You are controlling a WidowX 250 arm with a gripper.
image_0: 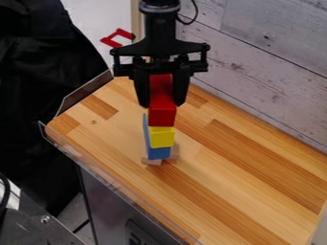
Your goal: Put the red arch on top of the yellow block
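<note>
The wooden counter (236, 172) lies beneath the black gripper (161, 105), whose 2 fingers are parted by the red arch's (161, 116) width and grip its sides. Plain, oblong and bright, the arch sits over the stack; contact is unclear. The blue block (159, 153) shows below and left of the yellow block (162, 139).

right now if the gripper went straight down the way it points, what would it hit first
The gripper holds the red arch, whose underside would likely meet the yellow block first. They may already be touching; the slanted view leaves any gap unclear.
</note>
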